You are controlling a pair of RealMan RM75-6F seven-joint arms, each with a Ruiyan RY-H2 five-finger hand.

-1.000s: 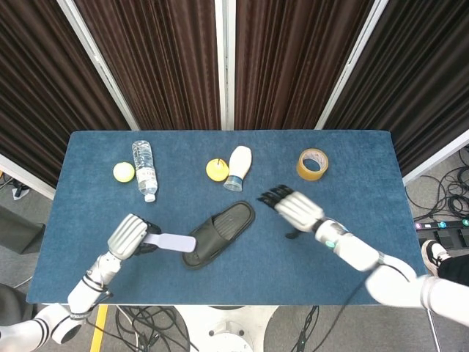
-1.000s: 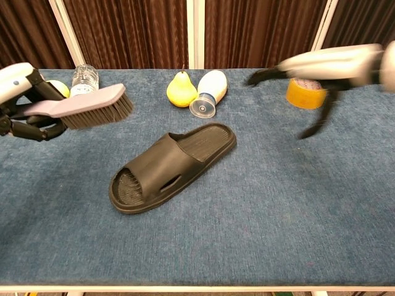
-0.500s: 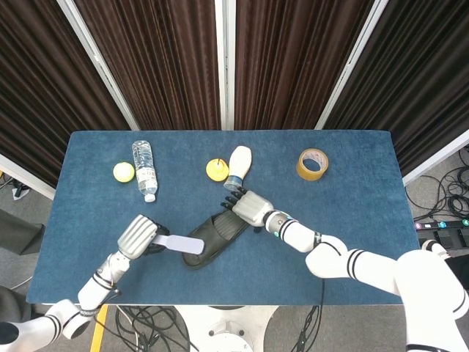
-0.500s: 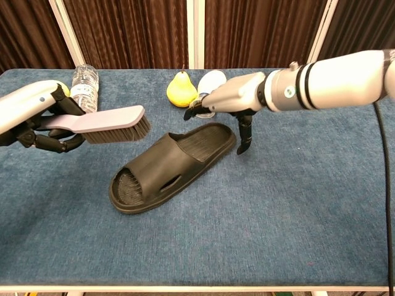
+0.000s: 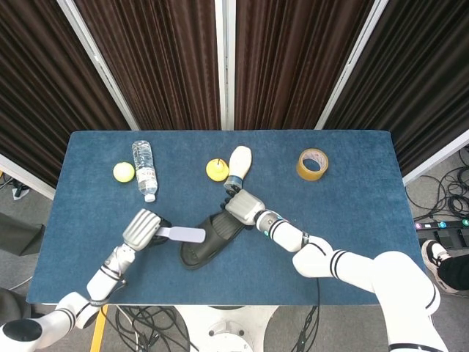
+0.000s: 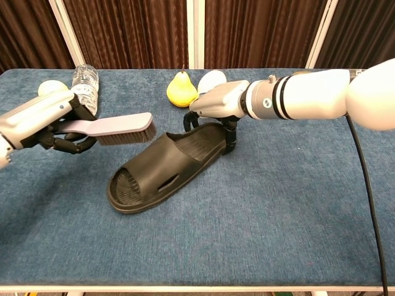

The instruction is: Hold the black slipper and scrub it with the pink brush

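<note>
My right hand [image 6: 216,106] fingers clamp black slipper [image 6: 166,166] heel, frame ctr; left hand [image 6: 46,123] grips pink brush [image 6: 114,128]. Should pin firmly, sweep bristles along strap w/ short strokes.

The head view looks steeply down on the whole table [image 5: 88,176]; the chest view faces it low, sharing its middle.

Slipper [image 6: 165,165] mid-table; brush [image 6: 117,129] at its left; pear [image 6: 180,90] behind.
</note>
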